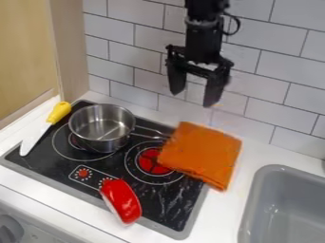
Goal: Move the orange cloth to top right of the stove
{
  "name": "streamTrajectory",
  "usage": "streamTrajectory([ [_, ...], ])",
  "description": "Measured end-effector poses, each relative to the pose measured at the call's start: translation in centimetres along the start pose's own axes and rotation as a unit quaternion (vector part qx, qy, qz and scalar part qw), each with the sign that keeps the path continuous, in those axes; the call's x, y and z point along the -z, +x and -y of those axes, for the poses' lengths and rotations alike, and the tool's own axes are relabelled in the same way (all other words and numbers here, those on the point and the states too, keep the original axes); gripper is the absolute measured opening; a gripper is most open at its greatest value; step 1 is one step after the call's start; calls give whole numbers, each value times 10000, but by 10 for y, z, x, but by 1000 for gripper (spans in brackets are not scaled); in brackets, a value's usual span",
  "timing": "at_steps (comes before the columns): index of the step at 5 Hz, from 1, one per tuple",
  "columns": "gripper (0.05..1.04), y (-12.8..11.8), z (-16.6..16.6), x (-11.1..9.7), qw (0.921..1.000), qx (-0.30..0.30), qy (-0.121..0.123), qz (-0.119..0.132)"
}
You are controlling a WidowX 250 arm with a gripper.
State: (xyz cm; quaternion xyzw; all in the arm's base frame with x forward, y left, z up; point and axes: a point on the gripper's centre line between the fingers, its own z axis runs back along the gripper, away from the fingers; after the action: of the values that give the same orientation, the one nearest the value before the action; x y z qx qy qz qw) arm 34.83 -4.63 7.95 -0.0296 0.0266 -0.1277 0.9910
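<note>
I hold my pincer (193, 98) open and empty, apart from the cloth (202, 154), because this lies across the top right edge of the stove (166, 204), partly on the counter (249, 149), and probably needs no grip.

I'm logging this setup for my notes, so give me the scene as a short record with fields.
cloth: orange cloth, across the stove's right edge toward the back, partly on the counter
stove: black stove, one red ring partly covered by the cloth
pot: metal pot at back left, handle toward the cloth
knife: yellow-handled knife along the left edge
dish: red dish at the front edge
sink: grey sink, right
gripper: black gripper above the back, jaws apart, holding nothing
</note>
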Motion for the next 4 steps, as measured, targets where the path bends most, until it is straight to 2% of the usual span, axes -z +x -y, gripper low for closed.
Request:
streamTrajectory([
  [1,999,-6,-3,-3,9997,57,86,-225],
  [2,999,-10,-11,-19,9982,122,344,-472],
  [3,999,-29,-39,-17,9960,-73,283,-848],
  [4,999,-63,-74,-16,9906,-516,368,-1209],
])
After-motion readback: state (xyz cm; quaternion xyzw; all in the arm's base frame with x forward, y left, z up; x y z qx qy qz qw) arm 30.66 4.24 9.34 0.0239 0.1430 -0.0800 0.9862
